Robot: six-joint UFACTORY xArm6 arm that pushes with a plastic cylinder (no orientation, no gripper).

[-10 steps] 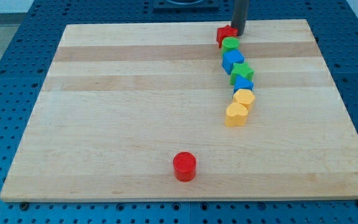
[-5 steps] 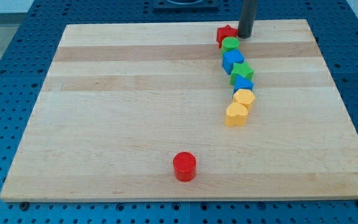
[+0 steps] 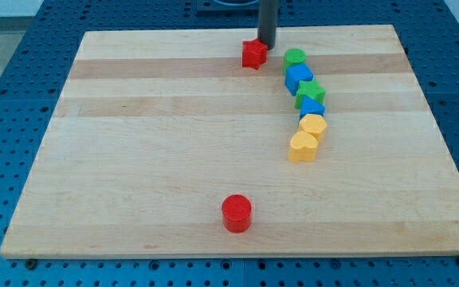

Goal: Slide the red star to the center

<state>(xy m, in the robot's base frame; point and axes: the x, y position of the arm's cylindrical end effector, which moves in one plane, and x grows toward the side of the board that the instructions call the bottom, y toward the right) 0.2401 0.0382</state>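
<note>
One red star [image 3: 253,53] sits near the surface's [image 3: 150,151] top edge, left of the green cylinder [image 3: 295,57] heading a column of blocks. My tip [image 3: 266,45] touches the star's upper right. No claw shows on the rod.

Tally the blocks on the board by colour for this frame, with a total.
Red: 2, the red star and red cylinder
Green: 2
Blue: 2
Yellow: 2
Total: 8

Lab bench; blue perforated table [image 3: 22,48]; wooden board [image 3: 150,143]
</note>
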